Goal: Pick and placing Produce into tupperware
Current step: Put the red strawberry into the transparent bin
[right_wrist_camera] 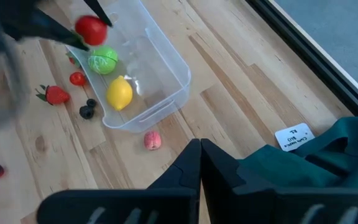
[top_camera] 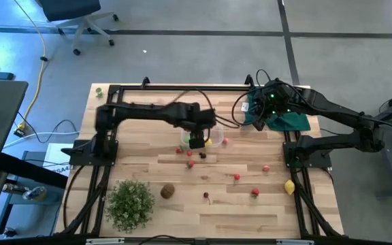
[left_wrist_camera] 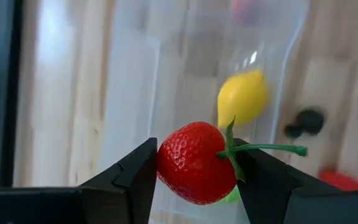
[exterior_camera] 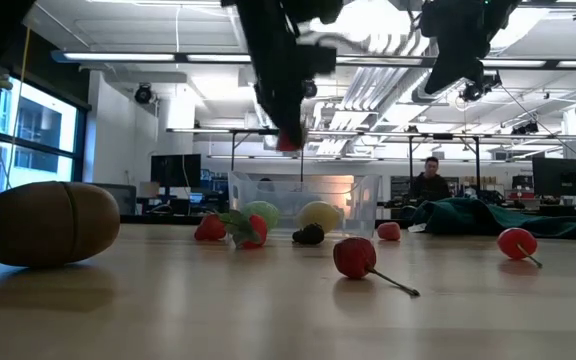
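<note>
A red toy strawberry (left_wrist_camera: 194,168) with a green stem hangs above the clear tupperware (right_wrist_camera: 151,59), with my left gripper (top_camera: 197,141) shut on it over the middle of the table. In the tub lie a yellow lemon (right_wrist_camera: 119,93) and a green ball (right_wrist_camera: 102,61). From the low view the strawberry (exterior_camera: 288,138) shows well above the tub's rim (exterior_camera: 303,182). My right gripper (right_wrist_camera: 199,155) waits shut at the far right, above the dark green cloth (top_camera: 288,121). My left gripper pinches the strawberry by its two opposite sides (left_wrist_camera: 165,163) between its two fingers. The fingers come steeply from above. The berry is lifted clear over the tub, and its green stem (left_wrist_camera: 272,148) sticks out sideways past one finger.
Loose produce lies on the near half of the table: a brown kiwi (top_camera: 167,192), a lemon (top_camera: 289,186), small red fruits (top_camera: 237,177) and a cherry (exterior_camera: 356,257). A dark berry (right_wrist_camera: 88,111) and another strawberry (right_wrist_camera: 56,94) lie beside the tub. A bushy plant (top_camera: 131,201) stands at the near left.
</note>
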`<state>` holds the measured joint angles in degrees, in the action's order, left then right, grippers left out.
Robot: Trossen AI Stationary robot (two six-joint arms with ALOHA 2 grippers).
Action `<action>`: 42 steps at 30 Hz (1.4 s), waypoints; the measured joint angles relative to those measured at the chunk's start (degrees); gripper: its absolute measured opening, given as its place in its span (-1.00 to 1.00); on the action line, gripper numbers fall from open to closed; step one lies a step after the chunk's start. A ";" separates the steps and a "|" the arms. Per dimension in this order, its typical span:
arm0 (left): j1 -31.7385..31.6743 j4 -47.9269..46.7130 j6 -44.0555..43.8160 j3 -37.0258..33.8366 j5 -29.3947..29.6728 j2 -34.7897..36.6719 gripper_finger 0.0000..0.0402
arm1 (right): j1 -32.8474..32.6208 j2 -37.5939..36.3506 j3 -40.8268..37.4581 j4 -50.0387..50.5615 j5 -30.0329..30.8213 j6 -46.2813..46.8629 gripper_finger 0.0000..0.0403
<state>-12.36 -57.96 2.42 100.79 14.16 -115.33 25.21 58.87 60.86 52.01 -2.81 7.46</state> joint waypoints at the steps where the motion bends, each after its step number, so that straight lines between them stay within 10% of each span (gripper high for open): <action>1: 0.00 -0.08 0.06 0.53 0.24 -1.47 -0.11 | 0.00 0.00 0.00 0.00 0.00 0.00 -1.00; 42: -0.14 1.43 -2.80 0.72 3.47 -11.66 -0.11 | -0.01 0.00 0.00 0.02 0.00 0.00 -1.00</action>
<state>-12.50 -56.53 -0.38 101.51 17.63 -127.00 25.20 58.87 60.86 52.03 -2.81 7.46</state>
